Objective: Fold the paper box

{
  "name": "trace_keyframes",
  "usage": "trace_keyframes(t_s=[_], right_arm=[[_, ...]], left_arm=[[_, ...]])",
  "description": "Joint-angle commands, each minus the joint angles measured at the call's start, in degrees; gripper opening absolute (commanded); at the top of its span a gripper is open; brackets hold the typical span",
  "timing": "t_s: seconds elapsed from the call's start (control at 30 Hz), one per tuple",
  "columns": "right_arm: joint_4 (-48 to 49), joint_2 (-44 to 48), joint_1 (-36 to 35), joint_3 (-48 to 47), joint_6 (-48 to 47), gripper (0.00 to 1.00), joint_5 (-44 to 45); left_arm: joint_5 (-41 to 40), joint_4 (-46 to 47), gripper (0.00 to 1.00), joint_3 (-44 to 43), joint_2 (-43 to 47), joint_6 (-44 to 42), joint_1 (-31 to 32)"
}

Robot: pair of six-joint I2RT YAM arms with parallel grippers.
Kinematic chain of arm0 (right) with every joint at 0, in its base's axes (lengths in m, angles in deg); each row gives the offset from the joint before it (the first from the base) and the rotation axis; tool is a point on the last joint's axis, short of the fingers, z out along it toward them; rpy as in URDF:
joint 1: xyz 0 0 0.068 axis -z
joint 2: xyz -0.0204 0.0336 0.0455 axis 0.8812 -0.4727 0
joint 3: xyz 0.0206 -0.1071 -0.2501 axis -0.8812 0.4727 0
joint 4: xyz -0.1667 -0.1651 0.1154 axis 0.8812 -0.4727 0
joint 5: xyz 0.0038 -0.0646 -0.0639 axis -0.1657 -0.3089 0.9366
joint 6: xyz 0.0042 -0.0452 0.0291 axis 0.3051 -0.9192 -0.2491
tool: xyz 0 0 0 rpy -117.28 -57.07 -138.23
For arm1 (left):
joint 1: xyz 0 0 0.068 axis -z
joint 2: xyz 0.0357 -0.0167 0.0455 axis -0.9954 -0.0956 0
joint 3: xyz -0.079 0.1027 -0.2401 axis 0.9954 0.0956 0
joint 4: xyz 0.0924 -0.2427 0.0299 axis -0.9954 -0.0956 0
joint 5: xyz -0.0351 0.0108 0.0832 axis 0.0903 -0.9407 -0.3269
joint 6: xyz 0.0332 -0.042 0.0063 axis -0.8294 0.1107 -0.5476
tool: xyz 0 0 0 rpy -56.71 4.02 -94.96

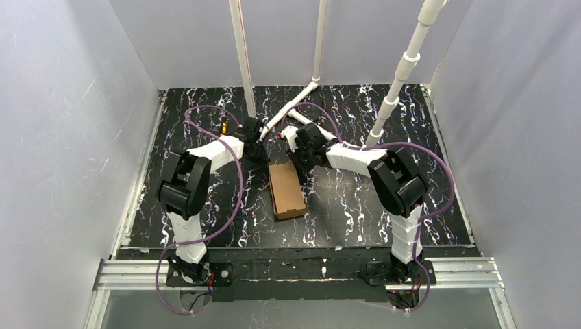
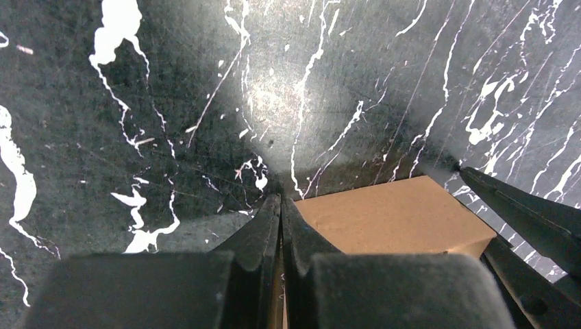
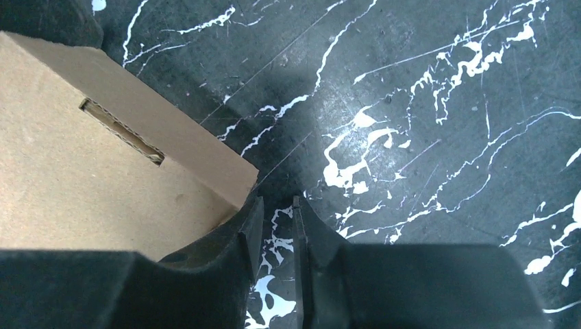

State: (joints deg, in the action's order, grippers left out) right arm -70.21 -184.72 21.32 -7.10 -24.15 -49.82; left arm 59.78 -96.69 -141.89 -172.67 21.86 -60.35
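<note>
The paper box (image 1: 286, 190) is a small closed brown cardboard box lying on the black marbled table. My left gripper (image 1: 259, 155) is at the box's far left corner. In the left wrist view its jaws (image 2: 281, 200) are shut and empty, right beside the box (image 2: 394, 216). My right gripper (image 1: 299, 163) is at the box's far right corner. In the right wrist view its jaws (image 3: 277, 202) are almost shut with a narrow gap and nothing between them. They stand just off the corner of the box (image 3: 89, 171), which shows a slot (image 3: 123, 131) in its face.
White pipes (image 1: 241, 58) stand at the back of the table, one lying flat (image 1: 291, 110) just behind the grippers. Grey walls enclose the table on the left, back and right. The right arm's finger (image 2: 524, 212) shows at the right edge of the left wrist view.
</note>
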Motion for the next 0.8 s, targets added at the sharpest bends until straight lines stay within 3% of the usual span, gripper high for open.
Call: trace_keyframes(t_s=[0.0,0.37,0.6,0.77], right_arm=[[0.21,-0.87,-4.41,-1.77,1.70,0.33,-2.69],[-0.19,8.71,-1.46,3.65,-3.57,0.44,-1.33],[-5.12,17.36,-0.63,9.31,-12.86,0.52,-7.97],[-12.62,24.38,0.74,13.93,-22.95,0.57,-12.70]], left_arm=[[4.19,1.07,0.00,-4.38,-0.85,-0.57,3.25],[-3.50,-0.36,0.00,10.50,17.69,-1.50,0.85],[1.50,3.11,0.01,23.15,32.34,-0.22,0.71],[8.31,10.67,0.02,36.60,43.51,8.18,1.08]])
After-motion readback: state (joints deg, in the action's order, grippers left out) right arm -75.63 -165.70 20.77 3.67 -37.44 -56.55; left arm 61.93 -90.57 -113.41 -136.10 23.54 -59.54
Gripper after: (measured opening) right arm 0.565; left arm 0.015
